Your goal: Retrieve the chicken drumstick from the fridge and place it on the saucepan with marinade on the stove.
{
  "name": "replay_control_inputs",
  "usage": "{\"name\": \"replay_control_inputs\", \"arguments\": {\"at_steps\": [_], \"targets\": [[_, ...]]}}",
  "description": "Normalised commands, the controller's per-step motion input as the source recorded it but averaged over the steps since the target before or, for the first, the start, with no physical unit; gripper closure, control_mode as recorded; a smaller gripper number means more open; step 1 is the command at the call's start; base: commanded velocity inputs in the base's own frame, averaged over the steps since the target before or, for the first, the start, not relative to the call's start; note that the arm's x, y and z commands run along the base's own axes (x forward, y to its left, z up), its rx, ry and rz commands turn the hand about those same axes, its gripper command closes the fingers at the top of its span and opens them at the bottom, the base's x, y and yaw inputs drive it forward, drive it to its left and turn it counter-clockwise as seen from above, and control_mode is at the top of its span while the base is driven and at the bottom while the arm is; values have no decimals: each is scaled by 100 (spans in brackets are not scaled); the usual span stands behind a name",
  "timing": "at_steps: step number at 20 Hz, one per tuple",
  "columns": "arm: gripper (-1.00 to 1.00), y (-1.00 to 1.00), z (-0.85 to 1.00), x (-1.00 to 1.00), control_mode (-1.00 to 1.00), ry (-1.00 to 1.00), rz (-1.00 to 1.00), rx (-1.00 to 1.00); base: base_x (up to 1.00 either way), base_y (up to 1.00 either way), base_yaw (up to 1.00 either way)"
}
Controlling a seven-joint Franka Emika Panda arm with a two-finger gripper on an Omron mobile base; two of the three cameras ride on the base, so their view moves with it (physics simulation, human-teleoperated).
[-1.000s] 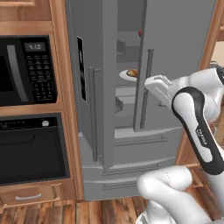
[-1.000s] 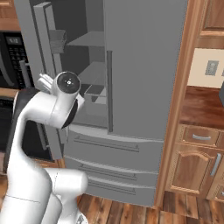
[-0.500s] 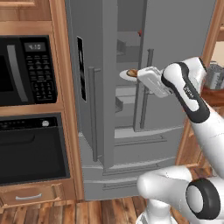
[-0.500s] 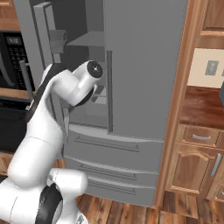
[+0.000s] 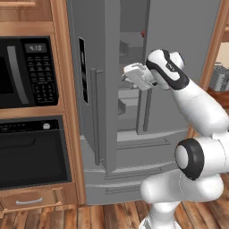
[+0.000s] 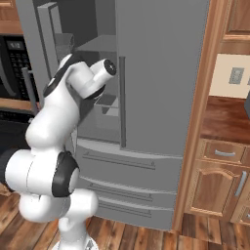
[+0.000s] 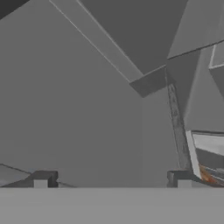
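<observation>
Little to read in this kitchen

The black microwave, built into the wooden cabinets left of the fridge, shows pale digits on the small display at the top of its keypad; they look like 4:10, though the blur leaves that uncertain. The keys below carry light marks too small to read. The black panel on the fridge's open left door shows no legible text.
</observation>
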Motion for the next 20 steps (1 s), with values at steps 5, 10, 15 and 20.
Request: {"name": "replay_control_inputs", "arguments": {"at_steps": [5,10,15,20], "targets": [[-100,90,0,41,-100,-5,14,1,0,0,0],[-100,84,0,-8,-100,-6,9,14,0,0,0],[-100,100,-12,-46,-100,-22,1,24,0,0,0],[-100,12,-5,-6,-100,-3,0,5,0,0,0]]}}
